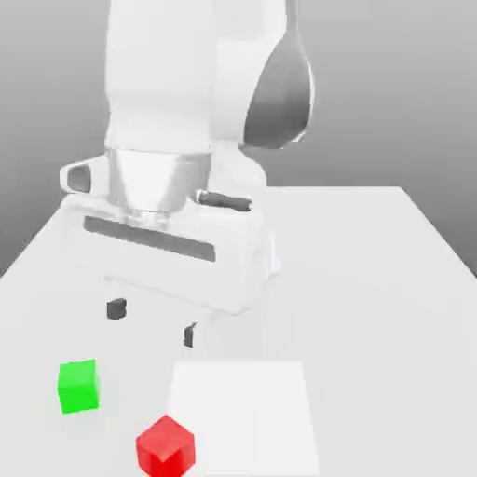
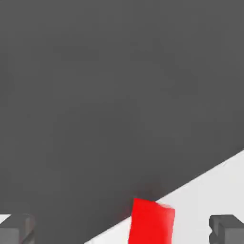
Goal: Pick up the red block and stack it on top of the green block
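The red cube (image 1: 166, 448) is to be taken first: it lies on the white worktop (image 1: 377, 326), at the near corner of a paler square patch (image 1: 244, 410), toward the bottom of the exterior view. The green cube (image 1: 78, 386) sits apart from it, toward the exterior view's left. The jaws (image 1: 153, 322) are parted wide and hold nothing, raised above the worktop and farther back than the red cube; in the hand view the cube is seen between the two tips, nearer one than the other.

The step in hand is judged to be the approach. The hand should be centred over the cube while still high, and turned until the pads are parallel to two opposite faces — in the exterior view the cube stands corner-on, so a closing across its edges would probably twist it or squeeze it out. Descent is best made straight down, slowly, with equal room left on both sides, and the pads brought to about mid-height before they are closed. A level, centred grip should be sought, since any tilt taken here would be carried into the stacking on the green cube.
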You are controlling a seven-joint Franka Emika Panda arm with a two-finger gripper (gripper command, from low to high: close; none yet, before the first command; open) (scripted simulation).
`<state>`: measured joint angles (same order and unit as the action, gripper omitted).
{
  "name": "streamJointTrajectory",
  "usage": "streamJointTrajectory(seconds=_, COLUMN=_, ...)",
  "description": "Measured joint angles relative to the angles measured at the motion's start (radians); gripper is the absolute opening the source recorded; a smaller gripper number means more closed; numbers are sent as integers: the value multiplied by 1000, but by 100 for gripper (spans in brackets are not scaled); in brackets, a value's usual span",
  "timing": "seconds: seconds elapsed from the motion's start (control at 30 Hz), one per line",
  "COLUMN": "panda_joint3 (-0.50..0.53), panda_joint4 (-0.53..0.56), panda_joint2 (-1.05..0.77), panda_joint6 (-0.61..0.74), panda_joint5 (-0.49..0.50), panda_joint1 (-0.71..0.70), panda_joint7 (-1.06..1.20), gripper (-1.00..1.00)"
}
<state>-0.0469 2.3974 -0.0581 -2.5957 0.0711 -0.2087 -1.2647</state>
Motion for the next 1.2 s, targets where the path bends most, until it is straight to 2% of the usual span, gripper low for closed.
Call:
streamJointTrajectory(seconds=0.17, panda_joint3=5, panda_joint4=17, panda_joint2=-178, panda_joint6=-71, panda_joint5=-41, panda_joint1=-12, panda_joint7=-51, gripper=0)
streamJointTrajectory(seconds=0.3, panda_joint3=16, panda_joint4=0, panda_joint2=-322, panda_joint6=-183, panda_joint5=-39, panda_joint1=-5, panda_joint7=-63, gripper=0)
streamJointTrajectory(seconds=0.33, panda_joint3=18, panda_joint4=-4, panda_joint2=-348, panda_joint6=-204, panda_joint5=-37, panda_joint1=-4, panda_joint7=-65, gripper=-100)
streamJointTrajectory(seconds=0.53, panda_joint3=19, panda_joint4=-6, panda_joint2=-361, panda_joint6=-216, panda_joint5=-36, panda_joint1=-3, panda_joint7=-65, gripper=-100)
streamJointTrajectory(seconds=0.7, panda_joint3=10, panda_joint4=16, panda_joint2=-227, panda_joint6=-103, panda_joint5=-48, panda_joint1=-10, panda_joint7=-57, gripper=-100)
streamJointTrajectory(seconds=0.83, panda_joint3=79, panda_joint4=110, panda_joint2=-88, panda_joint6=-56, panda_joint5=-51, panda_joint1=-104, panda_joint7=35, gripper=-100)
streamJointTrajectory(seconds=0.93, panda_joint3=149, panda_joint4=201, panda_joint2=19, panda_joint6=-41, panda_joint5=-67, panda_joint1=-233, panda_joint7=138, gripper=-100)
streamJointTrajectory(seconds=1.1, panda_joint3=135, panda_joint4=223, panda_joint2=-94, panda_joint6=-177, panda_joint5=-109, panda_joint1=-265, panda_joint7=197, gripper=-100)
streamJointTrajectory(seconds=1.13, panda_joint3=130, panda_joint4=222, panda_joint2=-125, panda_joint6=-206, panda_joint5=-117, panda_joint1=-268, panda_joint7=203, gripper=100)
streamJointTrajectory(seconds=1.2, panda_joint3=130, panda_joint4=222, panda_joint2=-125, panda_joint6=-206, panda_joint5=-117, panda_joint1=-268, panda_joint7=203, gripper=100)
